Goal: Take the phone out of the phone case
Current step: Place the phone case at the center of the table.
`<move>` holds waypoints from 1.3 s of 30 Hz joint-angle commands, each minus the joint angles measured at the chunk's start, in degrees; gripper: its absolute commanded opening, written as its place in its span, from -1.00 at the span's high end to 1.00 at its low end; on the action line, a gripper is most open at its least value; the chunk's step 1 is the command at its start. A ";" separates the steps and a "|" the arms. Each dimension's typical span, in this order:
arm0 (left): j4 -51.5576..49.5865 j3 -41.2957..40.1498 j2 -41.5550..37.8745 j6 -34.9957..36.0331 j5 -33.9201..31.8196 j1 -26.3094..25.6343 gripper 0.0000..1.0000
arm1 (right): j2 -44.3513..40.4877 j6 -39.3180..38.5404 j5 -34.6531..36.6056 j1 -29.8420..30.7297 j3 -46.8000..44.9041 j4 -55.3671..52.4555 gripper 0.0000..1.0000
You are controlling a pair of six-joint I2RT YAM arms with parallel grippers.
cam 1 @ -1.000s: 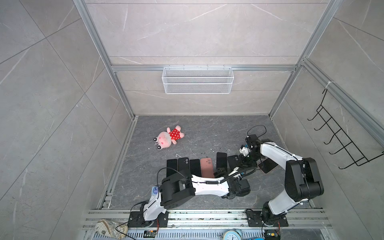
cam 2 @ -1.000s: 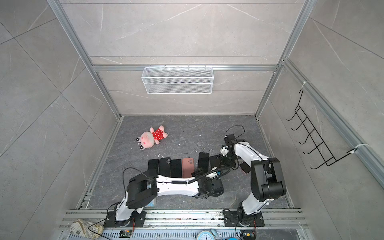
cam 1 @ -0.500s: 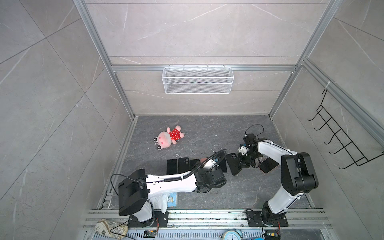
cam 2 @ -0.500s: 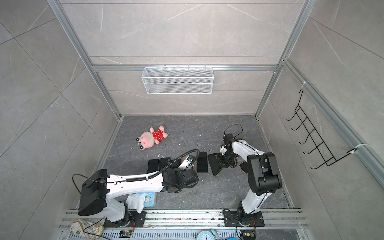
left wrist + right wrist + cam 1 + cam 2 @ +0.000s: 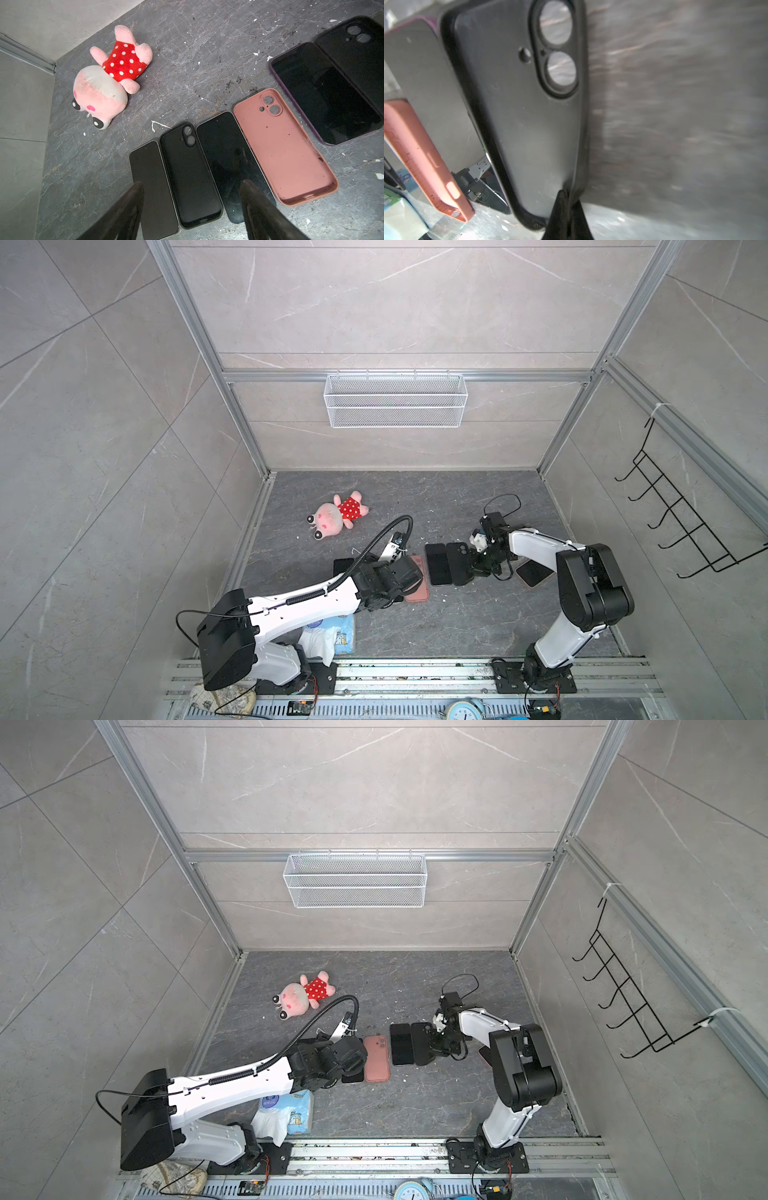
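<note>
The black case (image 5: 517,116) looks empty — bare floor (image 5: 675,104) shows through its camera holes — and it lies low, right beside the dark phone (image 5: 438,570) with a purplish rim, which seems already out. The right gripper (image 5: 566,199) is pinched tight on the case's long side rim, near a bottom corner. The step in hand is likely setting the case down clear of the phone: keep it low and level, draw it away rather than across the screen, and let go only once it rests flat. The left gripper (image 5: 191,182) hangs with jaws apart over a row: a bare phone (image 5: 147,166), a second black case (image 5: 187,170), another phone (image 5: 226,149) and a pink case (image 5: 284,149). That row crowds one side, and a further phone (image 5: 534,572) lies near the right arm. A plush toy (image 5: 336,516) sits well apart.
</note>
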 commanded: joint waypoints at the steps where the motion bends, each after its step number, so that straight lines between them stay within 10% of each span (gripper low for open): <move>1: 2.11 1.06 -1.37 1.37 0.78 0.64 -0.50 | -0.44 2.08 -1.04 2.88 -4.14 0.81 1.00; 19: 2.69 1.76 -2.70 2.12 2.33 2.58 -0.51 | -1.61 17.19 -2.02 18.32 -7.65 11.09 0.99; 28: 3.00 1.47 -5.56 1.66 5.22 3.01 -0.51 | -6.35 16.98 9.53 18.54 -4.97 3.63 -0.25; 39: 6.01 -0.37 -11.20 2.22 10.20 3.83 -0.52 | -21.31 15.42 32.24 9.28 -0.14 -14.39 -0.81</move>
